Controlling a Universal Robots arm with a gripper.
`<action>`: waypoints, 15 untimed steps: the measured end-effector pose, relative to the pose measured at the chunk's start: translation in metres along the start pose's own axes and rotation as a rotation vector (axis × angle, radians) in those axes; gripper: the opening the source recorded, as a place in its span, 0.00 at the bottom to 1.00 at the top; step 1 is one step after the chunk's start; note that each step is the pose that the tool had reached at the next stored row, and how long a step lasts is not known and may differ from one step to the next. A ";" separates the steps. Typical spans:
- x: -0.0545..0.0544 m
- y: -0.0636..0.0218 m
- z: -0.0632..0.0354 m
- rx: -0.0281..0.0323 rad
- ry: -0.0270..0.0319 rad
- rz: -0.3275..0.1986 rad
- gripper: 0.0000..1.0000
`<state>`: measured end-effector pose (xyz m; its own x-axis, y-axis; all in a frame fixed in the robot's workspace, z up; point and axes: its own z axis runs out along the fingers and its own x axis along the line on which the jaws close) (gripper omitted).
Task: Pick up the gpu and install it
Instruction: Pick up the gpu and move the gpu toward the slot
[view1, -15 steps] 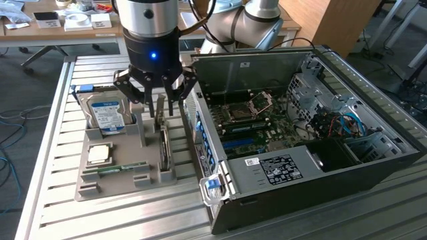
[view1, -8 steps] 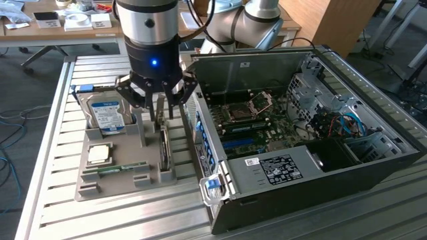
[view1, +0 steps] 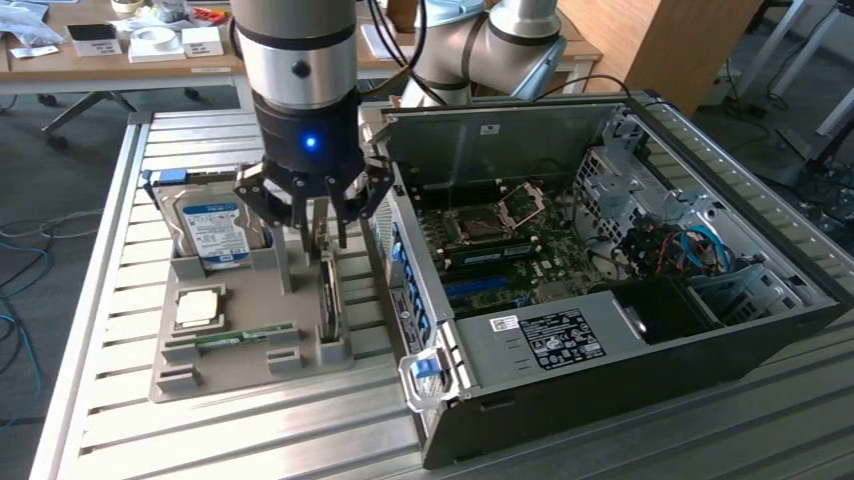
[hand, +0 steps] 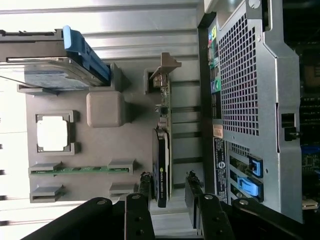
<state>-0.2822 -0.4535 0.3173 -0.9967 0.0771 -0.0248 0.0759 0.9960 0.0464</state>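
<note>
Slatted metal surface (view1: 200, 440) carrying an open computer case (view1: 641, 360), which lies on its side at the exterior view's right with its motherboard (view1: 514, 250) exposed. The robot arm (view1: 300, 60) stands vertically over a grey tray (view1: 247, 375) set just beside the case, on the exterior view's left of it. At the far end of the tray a blue-labelled hard drive (view1: 216, 235) leans in its holder. The gpu (hand: 161, 165) stands on edge in slots along the side of the tray nearest the case, with its silver bracket at the hard-drive end and its dark cooler face at the other. The pincer (hand: 168, 182) is spread and hangs directly above the card. In the wrist view one finger (hand: 145, 182) lies on each side of the card's dark end, and a gap is visible on the case side. A square processor (view1: 200, 307) sits in a tray recess, and a slim green RAM stick (view1: 247, 335) lies in clips near it.
</note>
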 end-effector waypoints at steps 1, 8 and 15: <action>0.000 -0.0001 0.0018 0.0001 0.0000 0.000 0.42; 0.000 -0.0007 0.0145 0.0001 0.0002 0.000 0.42; 0.001 -0.0012 0.0257 0.0000 0.0001 0.000 0.42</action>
<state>-0.2822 -0.4535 0.2916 -0.9967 0.0771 -0.0247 0.0759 0.9960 0.0464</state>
